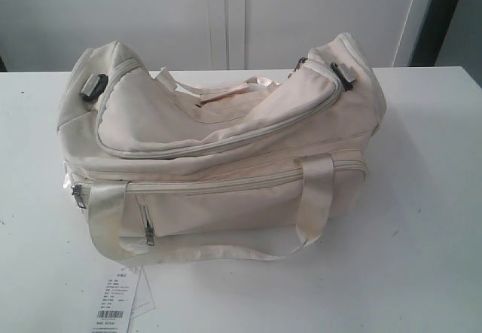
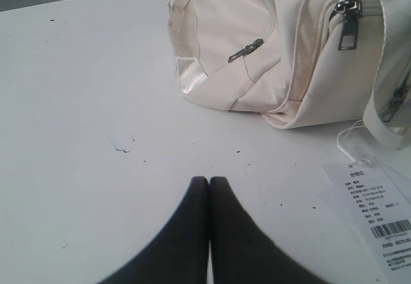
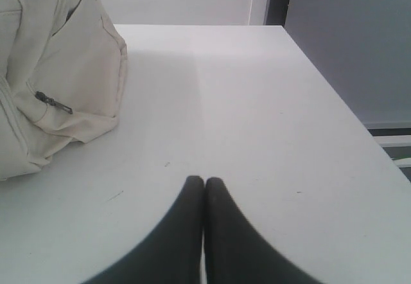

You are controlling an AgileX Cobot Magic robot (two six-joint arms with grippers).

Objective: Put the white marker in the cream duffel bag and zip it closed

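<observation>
Bag looks zipped, no marker in sight

The cream duffel bag (image 1: 226,175) sits mid-desk (image 1: 422,258), its top zipper (image 1: 226,143) shut as far as we can see. The white marker shows nowhere, so we judge it inside. Left end effector (image 2: 209,182) and right end effector (image 3: 204,181) are both pressed together, empty, clear of the bag.

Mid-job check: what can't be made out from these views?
- white marker: in no view; fabric of the cream duffel bag hides its inside.
- main zipper, far run: exterior view, hidden behind the sagging top flap.
- paper tag: left wrist and exterior views, cut off by frame edges; print too small.
</observation>
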